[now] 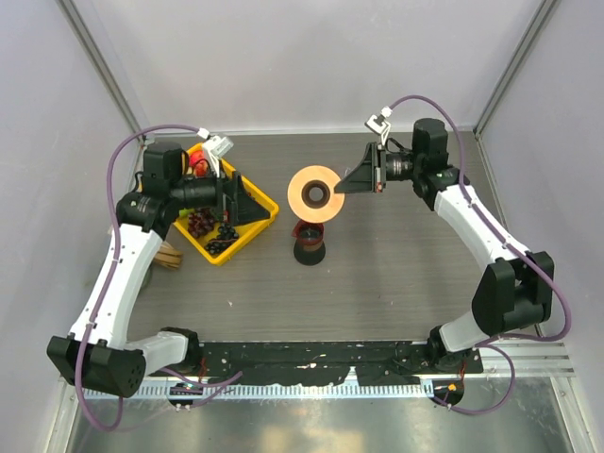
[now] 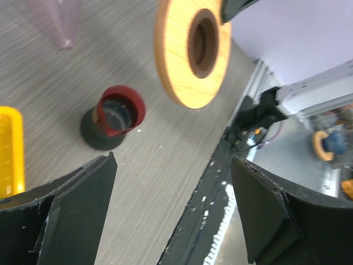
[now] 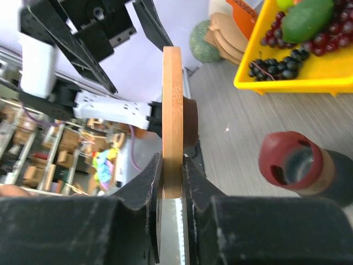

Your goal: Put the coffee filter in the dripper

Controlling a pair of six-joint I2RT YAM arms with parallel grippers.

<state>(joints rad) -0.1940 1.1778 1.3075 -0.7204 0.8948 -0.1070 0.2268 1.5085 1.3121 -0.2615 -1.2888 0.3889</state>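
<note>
The dripper appears to be in pieces. Its wood ring collar point(image 1: 300, 200) is clenched on edge by the right hand point(image 3: 172, 163) above the middle of the desk point(image 1: 396, 274), with the black pedestal point(image 1: 310, 251) standing just toward the near edge. A clear cone point(image 2: 58, 22) is seen only from the left wrist. The left hand point(image 2: 174, 165) is released over the yellow tray point(image 1: 250, 234). No single coffee filter can be made out (only a tan paper stack point(image 1: 168, 255) by the left edge). Reassembly seems in hand; next, the collar must be levelled and seated, then one filter separated.

White arms point(image 1: 118, 274), black joints point(image 1: 510, 293), looping purple cables point(image 1: 121, 156), black wedge-shaped pincers point(image 1: 357, 179).
</note>
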